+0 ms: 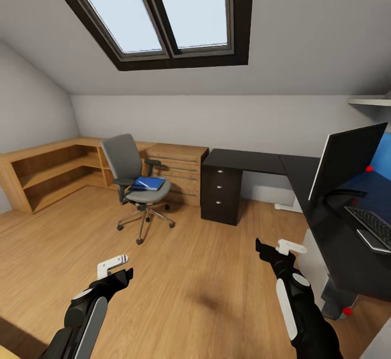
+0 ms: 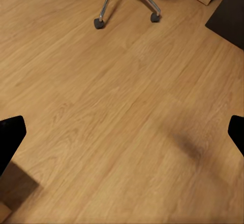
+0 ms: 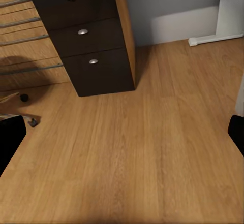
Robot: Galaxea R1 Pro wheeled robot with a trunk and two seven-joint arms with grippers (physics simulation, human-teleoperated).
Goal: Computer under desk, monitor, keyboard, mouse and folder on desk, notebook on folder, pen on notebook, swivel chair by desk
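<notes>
From the head view, the grey padded swivel chair (image 1: 134,177) stands at the far left by a light wooden drawer chest (image 1: 182,171), with a blue folder (image 1: 148,183) lying on its seat. The glossy black L-shaped tabletop (image 1: 271,162) runs along the right, carrying the wide black monitor (image 1: 347,159) and the dark-keyed keyboard (image 1: 372,227) near it. Fetching the folder well likely means driving closer to the chair first, then reaching over the seat between the armrests. Both arms hang low and forward over the floor; the left tool (image 1: 115,271) and right tool (image 1: 274,250) hold nothing.

In the left wrist view, fingertips stand wide apart above wooden floor (image 2: 127,122), chair casters beyond.

In the right wrist view, fingertips are likewise spread, facing the black three-drawer unit (image 3: 86,36).
</notes>
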